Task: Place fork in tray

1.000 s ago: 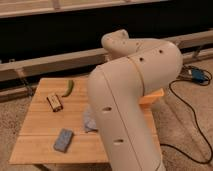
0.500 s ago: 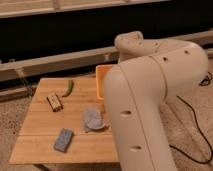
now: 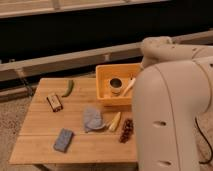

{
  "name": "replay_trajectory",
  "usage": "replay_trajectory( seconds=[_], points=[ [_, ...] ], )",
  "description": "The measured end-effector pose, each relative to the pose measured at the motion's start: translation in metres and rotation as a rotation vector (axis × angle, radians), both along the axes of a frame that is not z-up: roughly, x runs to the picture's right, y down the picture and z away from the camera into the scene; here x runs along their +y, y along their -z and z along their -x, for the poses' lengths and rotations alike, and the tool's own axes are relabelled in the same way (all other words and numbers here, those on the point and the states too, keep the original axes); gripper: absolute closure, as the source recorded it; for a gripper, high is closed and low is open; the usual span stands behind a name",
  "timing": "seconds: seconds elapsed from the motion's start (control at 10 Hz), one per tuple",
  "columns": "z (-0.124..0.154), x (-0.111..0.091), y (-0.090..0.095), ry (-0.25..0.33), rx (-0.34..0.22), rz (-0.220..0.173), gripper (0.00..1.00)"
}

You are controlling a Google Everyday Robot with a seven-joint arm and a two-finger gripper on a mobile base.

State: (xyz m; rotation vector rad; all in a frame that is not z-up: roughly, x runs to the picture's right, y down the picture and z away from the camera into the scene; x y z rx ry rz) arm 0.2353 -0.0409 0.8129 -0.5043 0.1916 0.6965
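A yellow tray (image 3: 104,98) stands at the back right of the wooden table (image 3: 40,135). Inside it are a small dark can (image 3: 115,85) and a pale utensil-like stick (image 3: 129,86) leaning toward the right wall; I cannot tell if that is the fork. Another pale yellowish piece (image 3: 115,121) lies on the table in front of the tray, beside a blue-grey cloth (image 3: 92,119). My arm's large white body (image 3: 170,110) fills the right side. My gripper is not in view, out of sight behind or beyond the arm.
On the table lie a green pepper (image 3: 68,88), a brown bar (image 3: 54,102), a blue sponge (image 3: 63,140) and a dark lumpy object (image 3: 126,130). A dark wall with a ledge runs behind the table.
My arm has swung to the right, uncovering the tray, the cloth and the items in front of it. The objects on the table have not moved.
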Motion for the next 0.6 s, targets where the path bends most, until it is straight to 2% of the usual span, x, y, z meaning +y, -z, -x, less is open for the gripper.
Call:
replay_trajectory(
  seconds=[0.3, 0.4, 0.6],
  points=[
    [-0.053, 0.022, 0.021, -0.055, 0.019, 0.001, 0.20],
    [-0.069, 0.029, 0.027, -0.063, 0.013, 0.001, 0.20],
    [-0.096, 0.045, 0.040, -0.042, -0.029, 0.010, 0.20]
  ],
)
